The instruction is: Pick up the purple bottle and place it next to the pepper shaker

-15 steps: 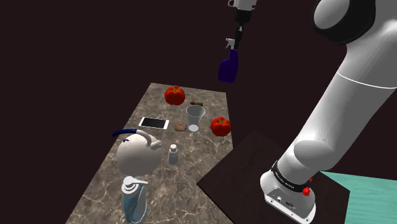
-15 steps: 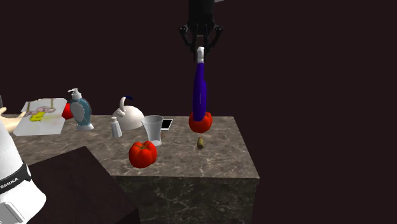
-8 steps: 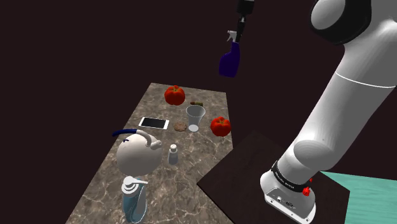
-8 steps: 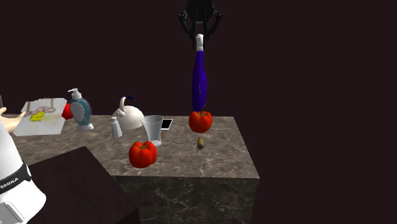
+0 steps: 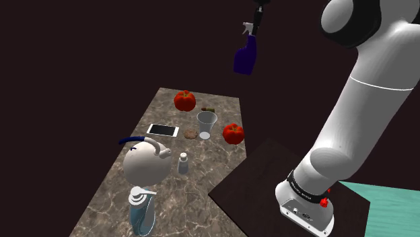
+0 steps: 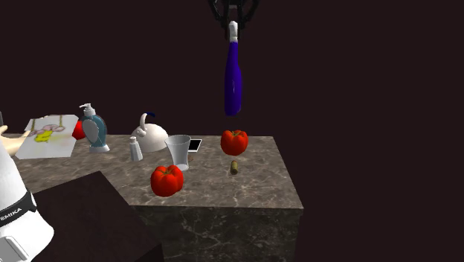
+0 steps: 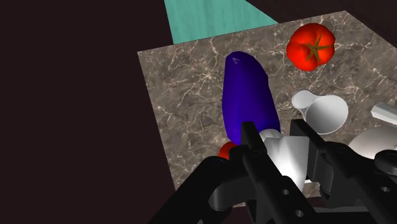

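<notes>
A purple spray bottle with a white trigger head hangs high above the far end of the marble counter. My gripper is shut on the white head, with the purple body dangling well clear of the counter top. In the wrist view the black fingers clasp the white head and the bottle points down over the counter's corner. The pepper shaker, small and white, stands beside the white kettle, far below the gripper; the second exterior view shows the shaker left of the clear cup.
Two red tomatoes, a clear cup, a phone and a brown cookie lie on the counter's far half. A blue soap dispenser stands past the kettle. The dark stand borders the counter.
The gripper has risen with the purple bottle, lifting it from just above the far tomato to well above the counter. Nothing on the counter has moved.
</notes>
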Robot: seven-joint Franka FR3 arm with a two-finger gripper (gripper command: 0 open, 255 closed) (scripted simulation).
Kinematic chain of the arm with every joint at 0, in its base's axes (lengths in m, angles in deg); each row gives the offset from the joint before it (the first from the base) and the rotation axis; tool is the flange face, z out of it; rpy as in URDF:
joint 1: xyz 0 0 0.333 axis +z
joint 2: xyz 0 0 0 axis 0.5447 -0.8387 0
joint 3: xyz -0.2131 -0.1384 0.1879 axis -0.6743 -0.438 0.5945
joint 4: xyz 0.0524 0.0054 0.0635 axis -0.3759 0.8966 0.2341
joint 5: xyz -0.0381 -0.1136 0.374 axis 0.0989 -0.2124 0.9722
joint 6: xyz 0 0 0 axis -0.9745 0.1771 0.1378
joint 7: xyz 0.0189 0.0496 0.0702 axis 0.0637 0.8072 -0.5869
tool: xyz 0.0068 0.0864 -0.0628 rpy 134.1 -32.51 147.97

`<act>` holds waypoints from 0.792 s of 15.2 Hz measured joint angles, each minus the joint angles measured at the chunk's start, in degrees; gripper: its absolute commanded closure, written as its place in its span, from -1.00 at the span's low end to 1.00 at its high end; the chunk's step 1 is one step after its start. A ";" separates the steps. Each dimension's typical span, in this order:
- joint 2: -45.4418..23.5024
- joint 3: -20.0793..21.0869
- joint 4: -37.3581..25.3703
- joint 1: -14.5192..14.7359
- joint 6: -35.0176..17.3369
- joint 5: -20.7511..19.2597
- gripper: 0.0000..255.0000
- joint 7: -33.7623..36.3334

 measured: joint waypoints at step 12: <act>12.10 4.69 9.42 6.58 1.72 -4.71 1.00 10.31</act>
